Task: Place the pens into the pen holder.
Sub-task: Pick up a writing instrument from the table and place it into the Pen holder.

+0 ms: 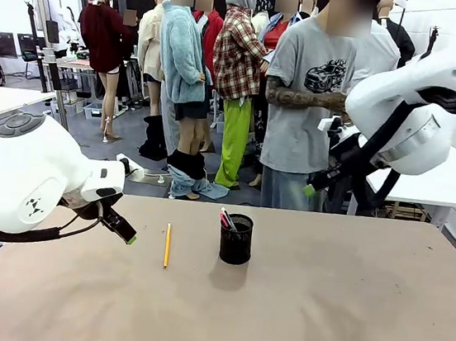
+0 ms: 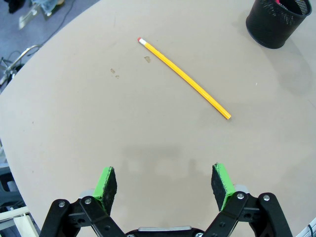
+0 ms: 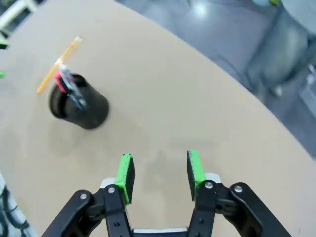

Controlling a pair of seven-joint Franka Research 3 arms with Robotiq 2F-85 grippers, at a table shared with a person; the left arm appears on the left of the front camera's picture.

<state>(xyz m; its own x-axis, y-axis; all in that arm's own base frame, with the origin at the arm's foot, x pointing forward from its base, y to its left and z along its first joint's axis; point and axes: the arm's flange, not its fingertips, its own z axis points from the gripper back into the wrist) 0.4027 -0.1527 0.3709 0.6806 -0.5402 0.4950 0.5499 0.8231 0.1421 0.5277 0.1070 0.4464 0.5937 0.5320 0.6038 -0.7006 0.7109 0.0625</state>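
Inside pen holder (image 3: 95,112), marker (image 3: 61,82), grey pen (image 3: 77,95)

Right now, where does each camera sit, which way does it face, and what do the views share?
Front: fixed between the arms, looking across the table at the person; the left arm and right arm show.
Left wrist: close over the table, facing the pencil; the open left gripper rises from below.
Right wrist: high up, looking down on the pen holder; the open right gripper shows.
Shared: all three show pencil and pen holder.
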